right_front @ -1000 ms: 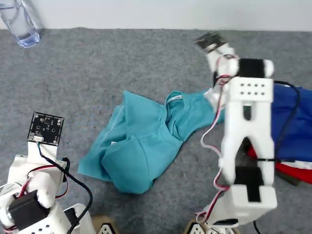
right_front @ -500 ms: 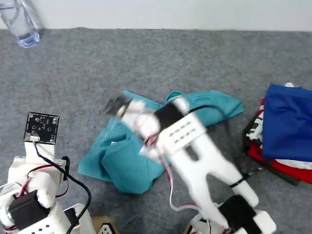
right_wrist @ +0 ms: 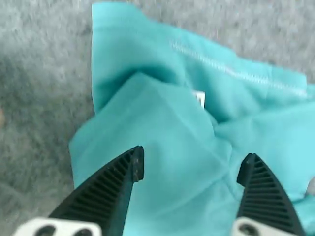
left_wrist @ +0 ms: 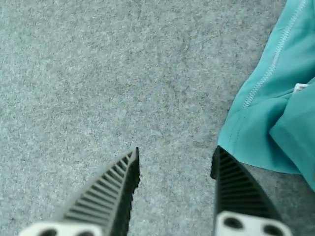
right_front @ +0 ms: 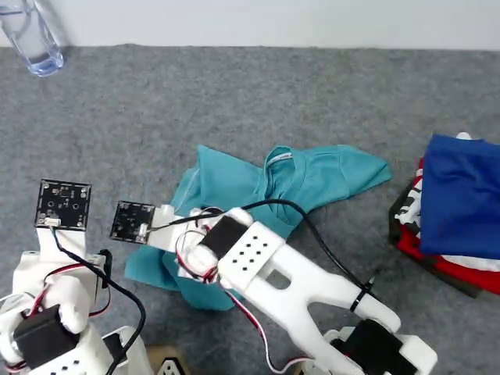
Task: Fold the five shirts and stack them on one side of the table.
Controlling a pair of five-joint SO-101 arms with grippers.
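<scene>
A crumpled teal shirt (right_front: 258,203) lies in the middle of the grey table, collar up, one sleeve spread toward the right. My right arm stretches across its near left part in the high view. The right gripper (right_wrist: 189,160) is open, hovering just above the shirt's bunched lower-left corner (right_wrist: 162,147). My left gripper (left_wrist: 174,160) is open over bare carpet, with the teal shirt's hem (left_wrist: 270,98) just beside one finger. A stack of folded shirts (right_front: 453,211), blue on top, sits at the right edge.
A clear glass bottle (right_front: 30,35) stands at the far left corner. The left arm's base (right_front: 55,312) is at the near left. Open grey carpet (right_front: 234,101) stretches behind the shirt to the white wall.
The right arm swung from the shirt's right sleeve near the stack across to the shirt's lower-left part. The sleeve now lies released. The left arm barely shifted.
</scene>
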